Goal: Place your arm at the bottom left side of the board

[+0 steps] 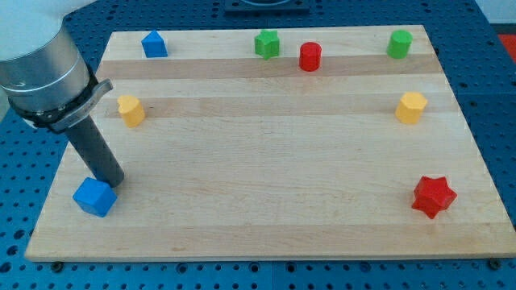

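no fingers to open or close here, just my tip (114, 182) down at the lower left of the frame, touching or just above the blue cube (95, 196). it sits over the board (266, 225)'s bottom left, seemingly where the task wants it.

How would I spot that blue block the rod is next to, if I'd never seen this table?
Start at the wooden board and go to its corner at the view's bottom left. There sits the blue cube, right beside my tip. The other blue block, house-shaped, sits far off at the view's top left.
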`<state>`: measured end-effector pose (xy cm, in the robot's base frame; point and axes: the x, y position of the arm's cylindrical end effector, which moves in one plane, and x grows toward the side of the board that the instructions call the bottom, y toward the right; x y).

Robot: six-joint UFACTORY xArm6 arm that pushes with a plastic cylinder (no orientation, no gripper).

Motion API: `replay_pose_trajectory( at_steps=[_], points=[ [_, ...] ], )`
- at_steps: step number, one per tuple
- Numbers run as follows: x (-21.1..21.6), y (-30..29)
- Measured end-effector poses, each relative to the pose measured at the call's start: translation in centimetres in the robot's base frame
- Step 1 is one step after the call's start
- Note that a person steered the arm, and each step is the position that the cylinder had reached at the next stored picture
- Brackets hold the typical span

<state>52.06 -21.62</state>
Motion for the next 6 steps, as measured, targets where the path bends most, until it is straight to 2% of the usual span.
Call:
replay_pose_trajectory(
  at_steps=[3,6],
  points=[
    [-2.5,0.1],
    [-0.9,-7.2]
  ],
)
